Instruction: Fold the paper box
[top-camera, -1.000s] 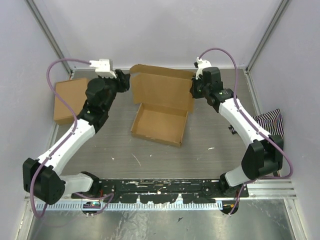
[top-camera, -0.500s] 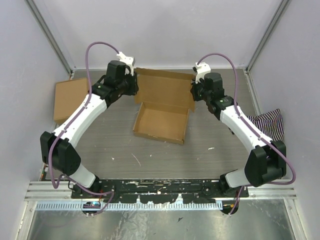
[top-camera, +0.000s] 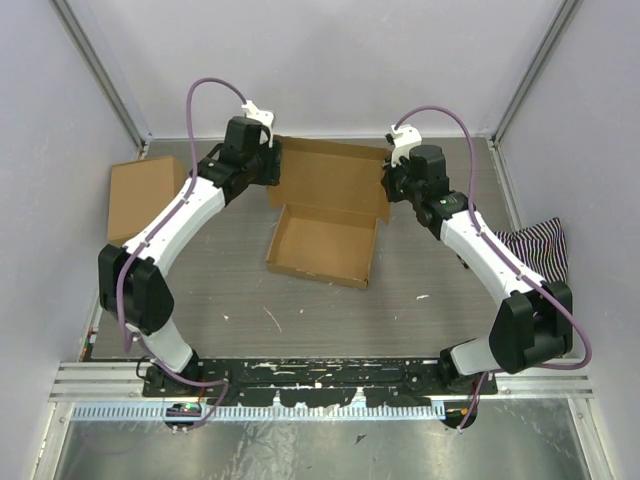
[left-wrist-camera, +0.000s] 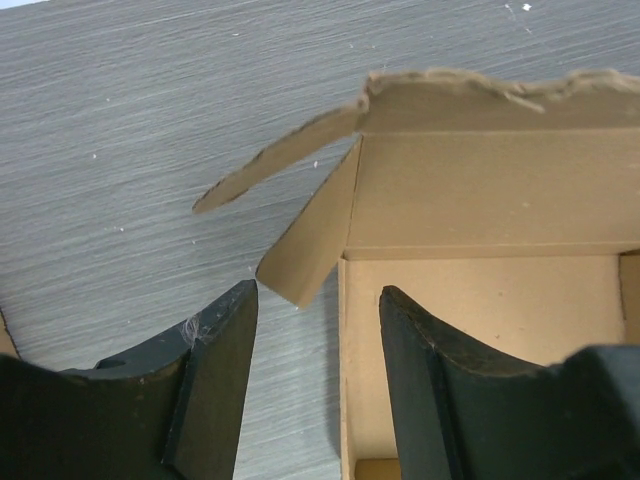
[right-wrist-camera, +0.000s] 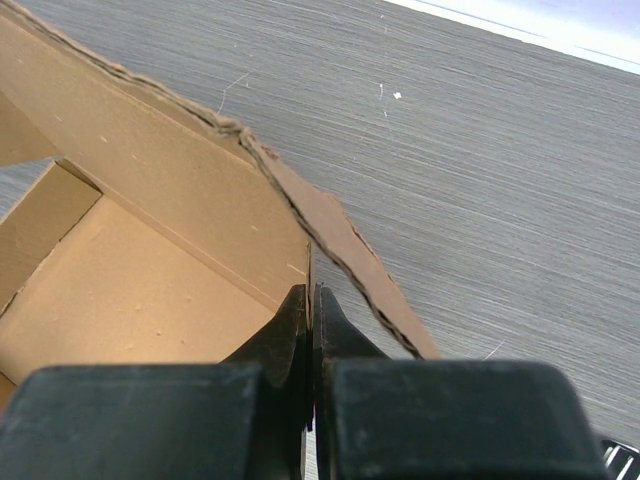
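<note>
The paper box is brown cardboard, its tray formed at the table's middle and its lid standing open behind. My left gripper is open at the lid's left end. In the left wrist view its jaws straddle the box's left wall, with a loose side flap just beyond them. My right gripper is shut on the lid's right edge. In the right wrist view the fingers pinch the cardboard edge beside a slanting flap.
A second flat brown cardboard box lies at the far left by the wall. A striped cloth lies at the right edge. Enclosure walls close in the back and both sides. A rail runs along the near edge.
My left arm has moved lower at the lid's left end. My right gripper has stayed on the lid's right edge, and the lid stands slightly straighter.
</note>
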